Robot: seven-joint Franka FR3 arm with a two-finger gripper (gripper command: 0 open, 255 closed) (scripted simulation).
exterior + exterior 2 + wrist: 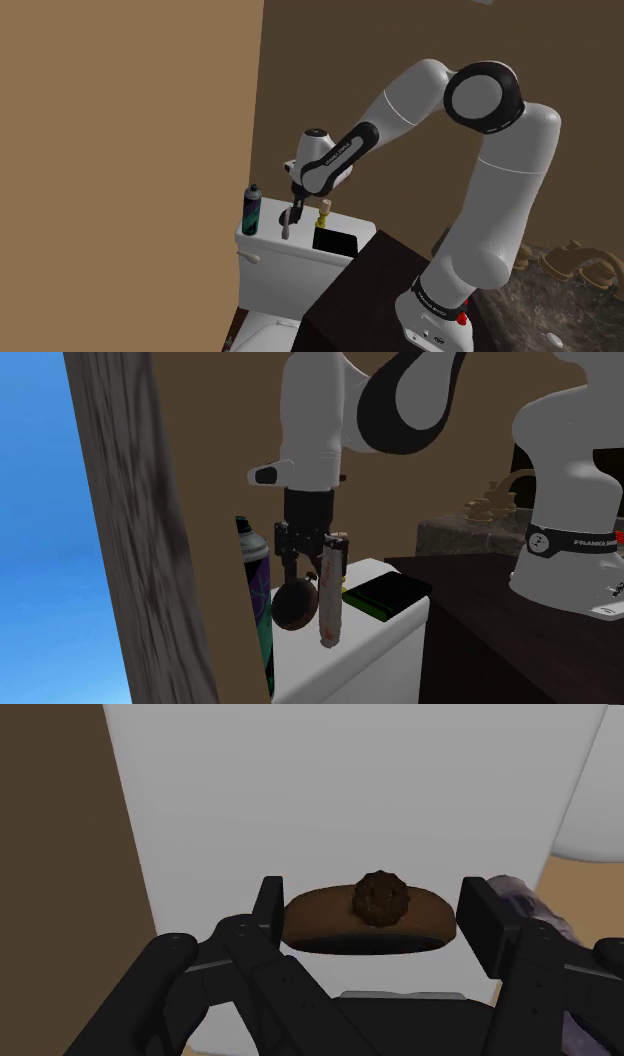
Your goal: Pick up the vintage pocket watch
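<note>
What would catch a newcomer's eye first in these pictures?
The white arm arches from its stand down to a white toilet tank against a brown wall. There the black gripper clasps a brown pocket watch, edge-on in the wrist view, its knobbed crown toward the camera.

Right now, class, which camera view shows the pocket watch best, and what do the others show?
The wrist view: the pocket watch, brown with a knobbed crown, sits large in the gripper. The second exterior view shows its dark round face under the gripper, beside a pale tube. In the shoulder view it's too small to tell.
</note>
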